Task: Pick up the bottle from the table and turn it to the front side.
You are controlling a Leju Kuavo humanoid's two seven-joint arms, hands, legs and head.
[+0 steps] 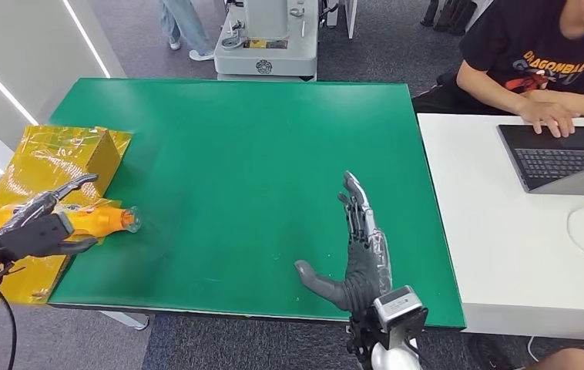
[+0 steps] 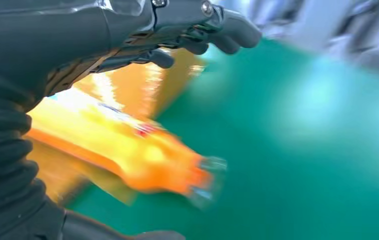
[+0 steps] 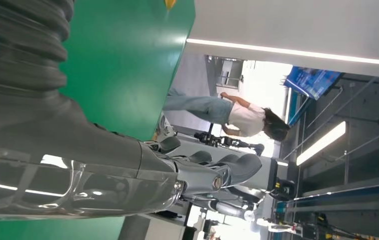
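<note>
At table's left edge, bottle [image 1: 96,220] lies sideways, cap pointing right.

An orange bottle [image 1: 96,220] with a clear cap lies at the left of the frame beside a shiny yellow box [image 1: 81,150] on a plain green table [image 1: 258,154], with dark grey hands [image 1: 354,247] and a white desk [image 1: 497,247] right.

Orange bottle [image 1: 95,220] — sideways, table's left edge
</note>
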